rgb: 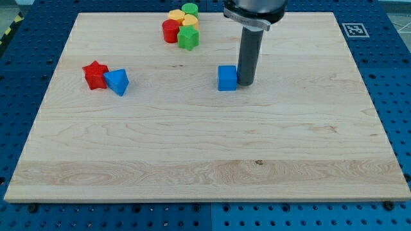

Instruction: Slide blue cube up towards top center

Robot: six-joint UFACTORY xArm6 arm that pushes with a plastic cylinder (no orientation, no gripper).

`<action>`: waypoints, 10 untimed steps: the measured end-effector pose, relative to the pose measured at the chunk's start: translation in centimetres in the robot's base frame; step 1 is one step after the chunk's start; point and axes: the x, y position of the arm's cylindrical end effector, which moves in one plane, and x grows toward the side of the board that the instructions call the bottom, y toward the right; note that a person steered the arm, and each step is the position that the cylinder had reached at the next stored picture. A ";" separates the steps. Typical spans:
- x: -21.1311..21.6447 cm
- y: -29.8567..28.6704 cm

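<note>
The blue cube (227, 78) sits on the wooden board (205, 147) a little above the view's middle. My tip (246, 83) stands right beside the cube's right side, touching or nearly touching it. The dark rod rises from there to the arm's head at the view's top.
A cluster near the top centre holds a red cylinder (170, 31), a green star-like block (188, 38), a yellow block (177, 15), a second yellow block (191, 21) and a green cylinder (189, 9). At the left lie a red star (95, 74) and a blue triangular block (117, 81).
</note>
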 end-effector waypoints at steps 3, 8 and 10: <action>2.5 1.6; 11.8 -4.2; 8.0 -4.6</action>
